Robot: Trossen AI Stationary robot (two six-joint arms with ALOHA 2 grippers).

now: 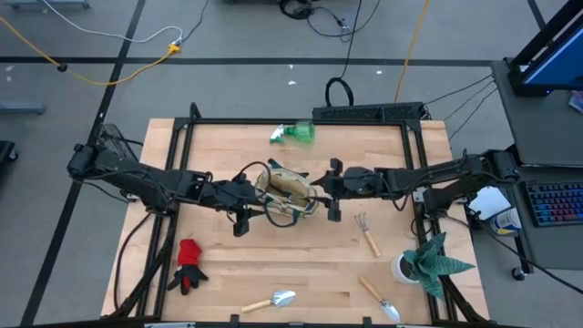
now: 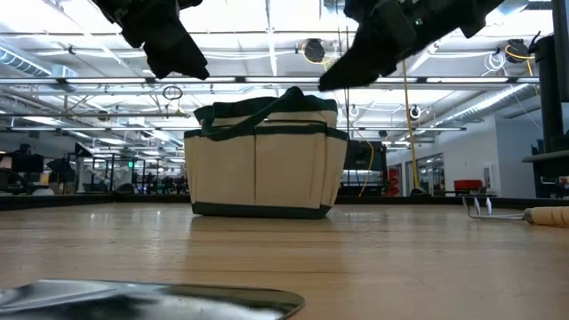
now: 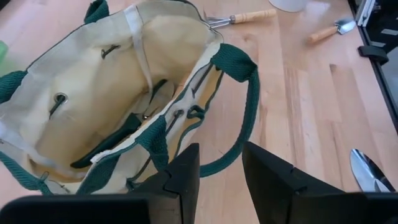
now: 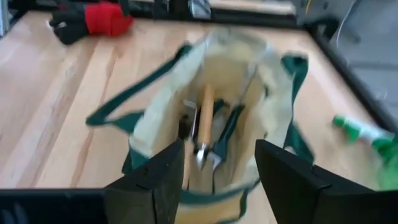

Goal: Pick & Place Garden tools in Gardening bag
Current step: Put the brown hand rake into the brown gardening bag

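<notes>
Two grippers flank the gardening bag [image 1: 284, 189]. Right gripper [image 4: 214, 169] hangs above its mouth, fingers parted and empty, likely because a wooden-handled tool [image 4: 204, 127] now lies inside. Left gripper [image 3: 221, 171], half-open, holding nothing, hovers beside the bag's handle [image 3: 239, 109], perhaps steadying it.

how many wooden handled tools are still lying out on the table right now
3: a fork-rake beside the right arm, a trowel near the potted plant, a trowel at the front edge. Another sits in the bag.
</notes>
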